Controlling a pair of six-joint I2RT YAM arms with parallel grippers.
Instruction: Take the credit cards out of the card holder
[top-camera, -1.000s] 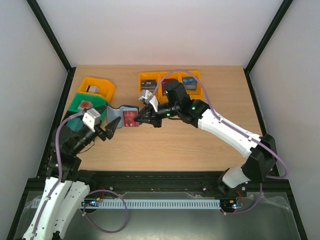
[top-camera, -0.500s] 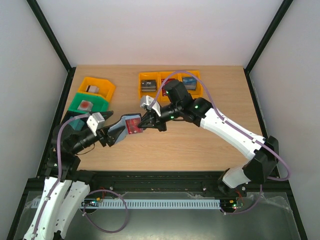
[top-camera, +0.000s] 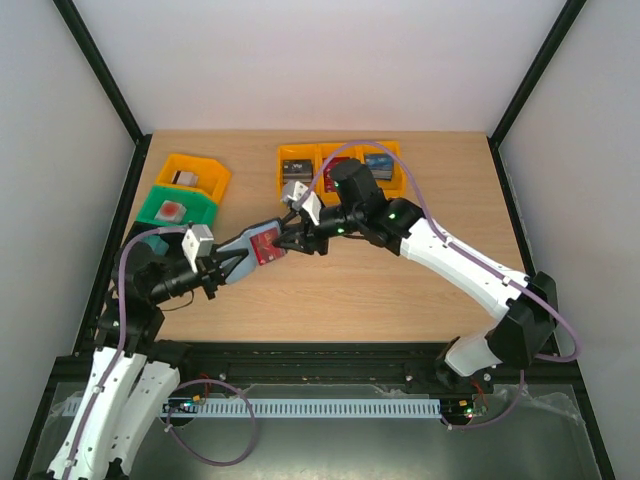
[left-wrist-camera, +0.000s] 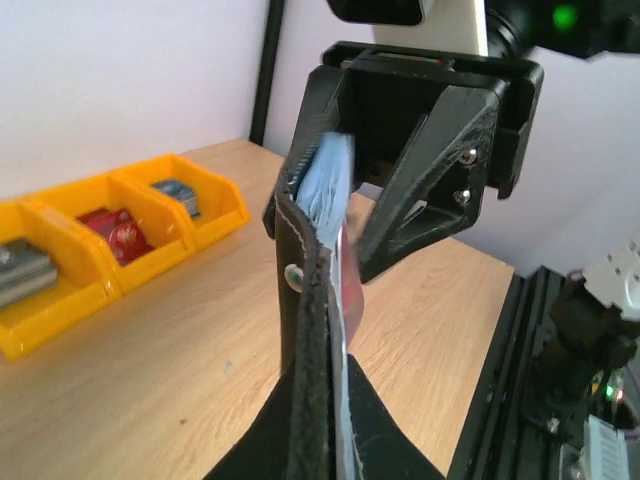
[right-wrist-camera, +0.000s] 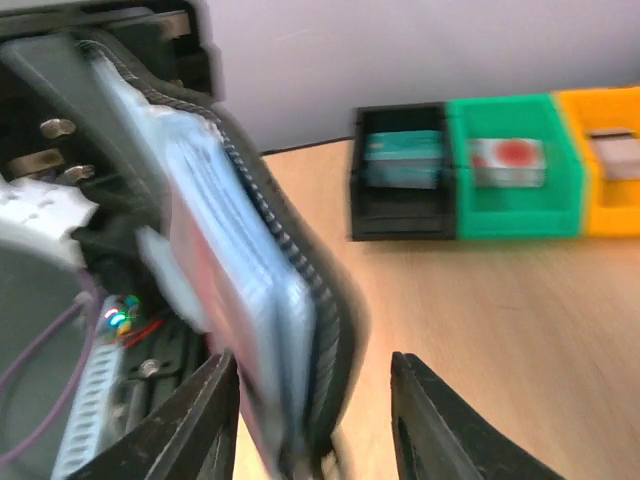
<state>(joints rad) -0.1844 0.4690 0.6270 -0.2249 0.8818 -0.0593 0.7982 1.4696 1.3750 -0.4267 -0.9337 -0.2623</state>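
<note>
The black card holder (top-camera: 243, 247) hangs in the air between the two arms, grey-blue inside up, with a red credit card (top-camera: 265, 245) sticking out of a pocket. My left gripper (top-camera: 221, 266) is shut on its near end; in the left wrist view the card holder (left-wrist-camera: 309, 300) stands edge-on, the red card (left-wrist-camera: 352, 292) on its right face. My right gripper (top-camera: 290, 239) is open around the far end. In the right wrist view the card holder (right-wrist-camera: 300, 320) sits between the spread fingers (right-wrist-camera: 205, 420), nearer the left one, with a gap to the right one.
A row of orange bins (top-camera: 340, 160) holding small items stands at the back of the table. At the left are another orange bin (top-camera: 192, 173), a green bin (top-camera: 176, 206) and a black bin (right-wrist-camera: 402, 172), all close behind my left arm.
The card holder stayed up in the air. My left gripper closed on its near end; my right gripper, which had held it, opened its jaws.
</note>
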